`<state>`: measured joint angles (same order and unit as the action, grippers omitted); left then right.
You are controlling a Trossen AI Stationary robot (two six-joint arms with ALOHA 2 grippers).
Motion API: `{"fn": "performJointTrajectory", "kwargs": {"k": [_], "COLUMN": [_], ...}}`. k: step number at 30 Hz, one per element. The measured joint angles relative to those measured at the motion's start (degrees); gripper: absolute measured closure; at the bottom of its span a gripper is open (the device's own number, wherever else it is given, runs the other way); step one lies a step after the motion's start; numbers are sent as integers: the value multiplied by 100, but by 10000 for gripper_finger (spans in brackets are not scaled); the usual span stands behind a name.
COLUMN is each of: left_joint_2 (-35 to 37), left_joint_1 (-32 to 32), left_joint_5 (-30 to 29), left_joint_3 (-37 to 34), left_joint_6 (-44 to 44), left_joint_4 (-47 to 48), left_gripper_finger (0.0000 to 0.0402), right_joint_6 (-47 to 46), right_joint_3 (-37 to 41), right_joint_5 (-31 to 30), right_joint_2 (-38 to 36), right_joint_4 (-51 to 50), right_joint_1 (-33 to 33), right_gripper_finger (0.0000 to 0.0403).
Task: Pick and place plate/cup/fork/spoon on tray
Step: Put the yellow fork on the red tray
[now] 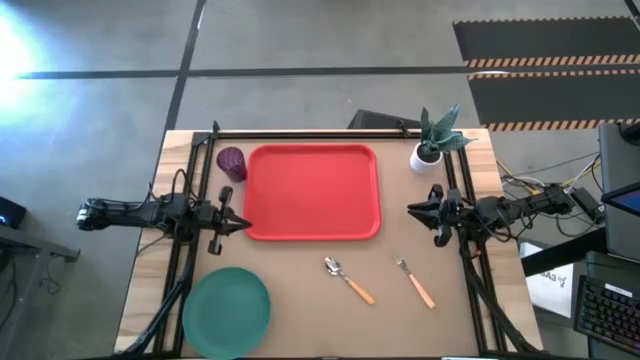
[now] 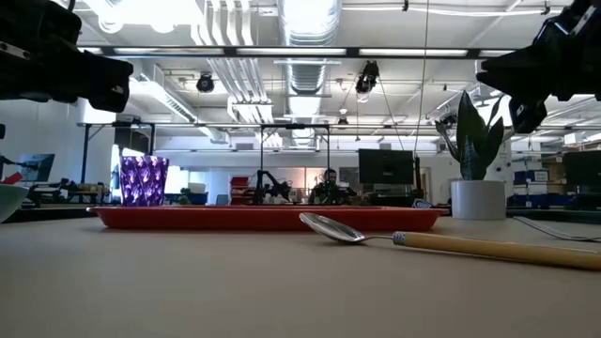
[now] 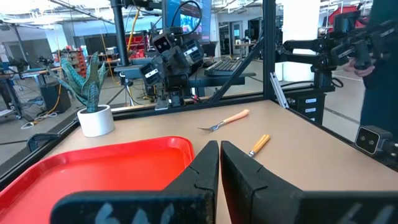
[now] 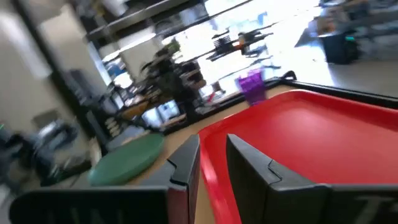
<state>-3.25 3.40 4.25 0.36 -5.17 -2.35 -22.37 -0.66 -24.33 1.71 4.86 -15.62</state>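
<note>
No readable text, label, brand or number on anything.

Left arm: dark, extended horizontally from the 9 o'clock side of the counter toward centre. Left pincer (image 1: 240,223) points toward 3 o'clock; in the left wrist view its fingers (image 3: 202,168) stand nearly together, only a thin slit between them, nothing held.

Right arm: dark, extended horizontally from the 3 o'clock side toward centre, cabling trailing behind. Right pincer (image 1: 413,210) points toward 9 o'clock; in the right wrist view its fingers (image 4: 186,163) stand parted by a narrow gap, nothing held.

Both pincers raised off the counter.
</note>
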Motion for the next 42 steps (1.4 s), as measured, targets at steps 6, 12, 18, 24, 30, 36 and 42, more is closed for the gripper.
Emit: {"fn": "performJointTrajectory", "kwargs": {"k": [6, 12, 18, 24, 30, 36, 42], "left_joint_2": [-1, -1, -1, -2, -2, 3, 7], "left_joint_1": [0, 0, 0, 0, 2, -2, -2], "left_joint_5": [-1, -2, -109, -133, -120, -352, -350], "left_joint_3": [0, 0, 0, 0, -2, -4, -4], "left_joint_6": [-2, -2, -11, 31, 1500, 3435, 3630], "left_joint_4": [0, 0, -29, -872, -2828, -4723, -5599], "left_gripper_finger": [402, 402, 402, 402, 402, 402, 402], "right_joint_6": [140, 317, -437, -403, -336, -328, -315], "right_joint_3": [1, 1, 1, 1, 1, 1, 1], "right_joint_5": [-165, -131, -130, -141, -187, -431, -429], "right_joint_2": [-12, -12, -10, -8, 4, 71, 71], "right_joint_4": [395, 619, 1177, 1992, 2163, 2160, 2160], "right_joint_1": [2, 2, 2, 2, 2, 2, 2], "right_gripper_finger": [335, 335, 335, 335, 335, 335, 335]}}
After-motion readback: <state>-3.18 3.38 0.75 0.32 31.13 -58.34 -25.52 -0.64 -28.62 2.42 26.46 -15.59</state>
